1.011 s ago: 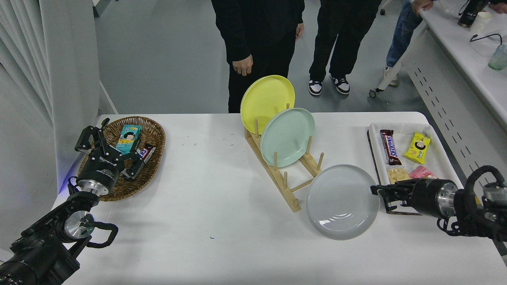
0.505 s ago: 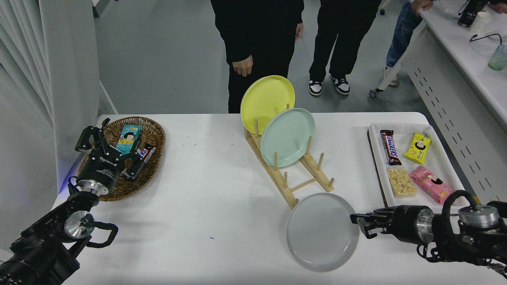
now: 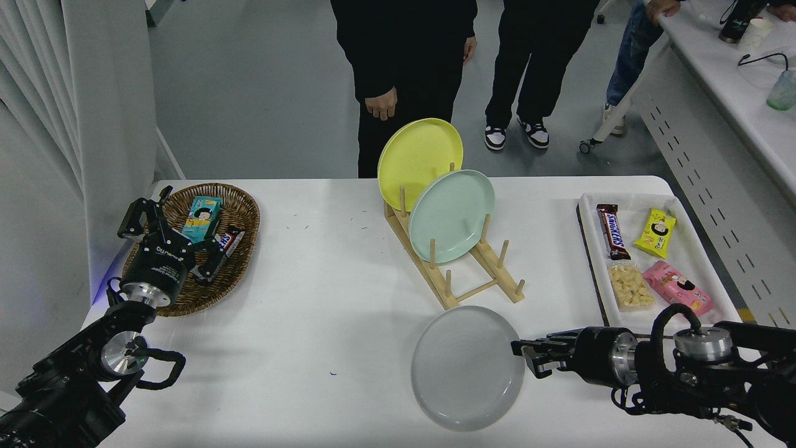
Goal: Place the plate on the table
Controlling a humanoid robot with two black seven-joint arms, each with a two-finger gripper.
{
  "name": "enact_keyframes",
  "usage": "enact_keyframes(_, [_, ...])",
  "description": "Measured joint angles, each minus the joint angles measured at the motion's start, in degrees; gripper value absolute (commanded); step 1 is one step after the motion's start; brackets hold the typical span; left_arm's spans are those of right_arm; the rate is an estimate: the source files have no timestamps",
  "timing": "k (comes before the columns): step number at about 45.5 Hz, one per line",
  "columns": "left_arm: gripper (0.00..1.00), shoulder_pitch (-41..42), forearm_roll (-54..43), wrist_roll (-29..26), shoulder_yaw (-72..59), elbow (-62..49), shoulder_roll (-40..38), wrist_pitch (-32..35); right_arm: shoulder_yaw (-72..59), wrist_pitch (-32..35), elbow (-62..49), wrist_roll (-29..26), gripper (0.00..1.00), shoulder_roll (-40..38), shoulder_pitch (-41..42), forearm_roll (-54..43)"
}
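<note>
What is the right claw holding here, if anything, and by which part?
The right claw holds the grey plate by its right rim, just over the table. The left claw holds nothing.

We cannot tell whether the plate (image 3: 466,367) touches the table (image 3: 323,311); at its 3 o'clock rim, the right gripper (image 3: 525,356) fingertips blur together.

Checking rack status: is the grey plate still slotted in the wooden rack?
No, the grey plate is out of the wooden rack, held at its rim by the right tool.
</note>
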Motion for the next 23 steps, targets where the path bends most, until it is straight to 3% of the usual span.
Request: enact_keyframes(23, [0.98, 0.0, 0.0, 0.0, 0.0, 0.0, 0.0, 0.0, 0.0, -3.2, 0.3, -0.2, 0.00, -1.9, -1.7, -0.3])
